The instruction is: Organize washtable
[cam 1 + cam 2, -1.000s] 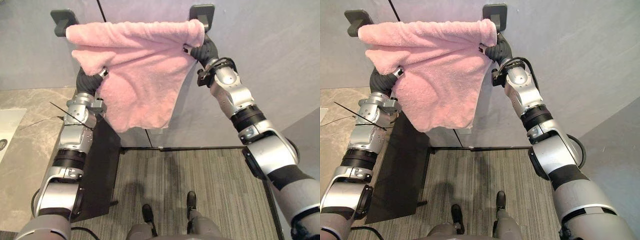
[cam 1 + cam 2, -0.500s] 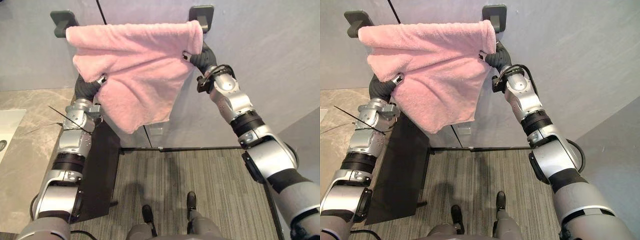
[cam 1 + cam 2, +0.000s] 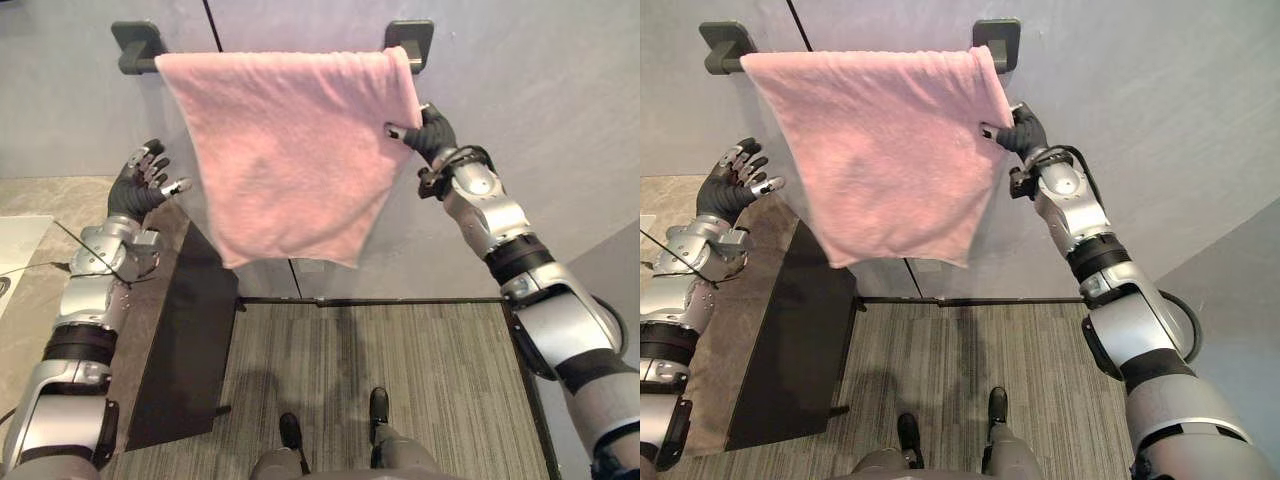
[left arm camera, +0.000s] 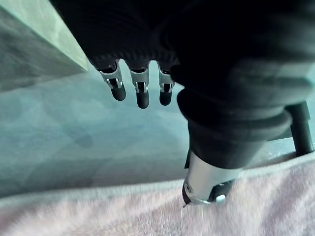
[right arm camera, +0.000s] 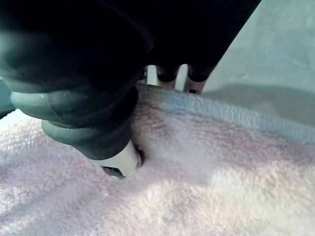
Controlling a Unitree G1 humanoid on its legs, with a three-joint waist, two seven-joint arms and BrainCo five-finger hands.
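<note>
The pink terry towel (image 3: pixel 290 150) hangs draped over the dark wall-mounted bar (image 3: pixel 140 60) on the grey wall (image 3: pixel 540 100). The right hand (image 3: pixel 432 133) is opening at the towel's right edge, letting go of it. The left hand (image 3: pixel 137 185), fingers spread and empty, is held apart to the towel's left.

Arms are silver-grey shells with black joint bands: left arm (image 3: pixel 88 300) lower left, right arm (image 3: pixel 490 215) at right. Dark ribbed covers and silver dark-tipped fingers on left hand (image 3: pixel 135 190) and right hand (image 3: pixel 432 135).
</note>
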